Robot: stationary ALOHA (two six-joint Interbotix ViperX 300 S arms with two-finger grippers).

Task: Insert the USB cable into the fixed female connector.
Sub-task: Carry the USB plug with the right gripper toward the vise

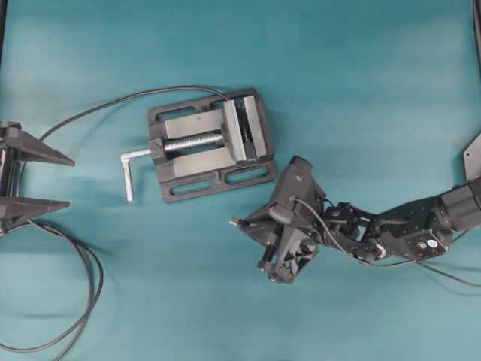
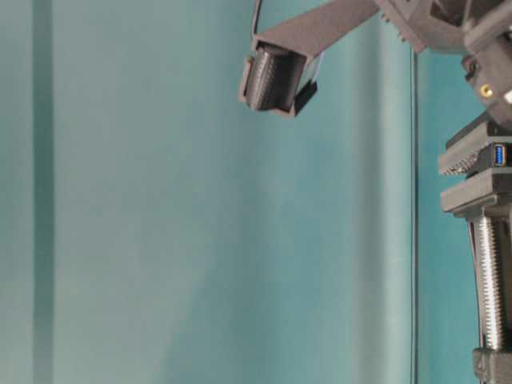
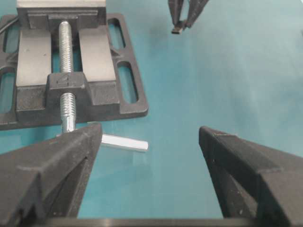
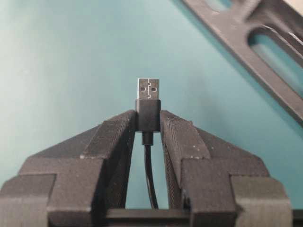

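My right gripper (image 4: 148, 118) is shut on the USB cable's dark plug (image 4: 148, 113), and the metal tip (image 4: 148, 89) sticks out past the fingertips. In the overhead view that gripper (image 1: 244, 222) hovers just below and to the right of the grey vise (image 1: 203, 143), with the plug tip pointing left. The fixed female connector (image 2: 500, 154), a small dark block with a blue insert, sits clamped between the vise jaws. My left gripper (image 1: 68, 180) stands wide open at the far left, holding nothing. From its wrist camera the plug (image 3: 176, 30) shows far ahead.
The vise's silver handle (image 3: 125, 143) lies just ahead of my left fingertips (image 3: 92, 135). A thin lead (image 1: 98, 109) runs from the vise's top towards the left. A thicker black cable (image 1: 83, 286) loops at the lower left. The vise base (image 4: 255, 47) crosses the right wrist view's upper right.
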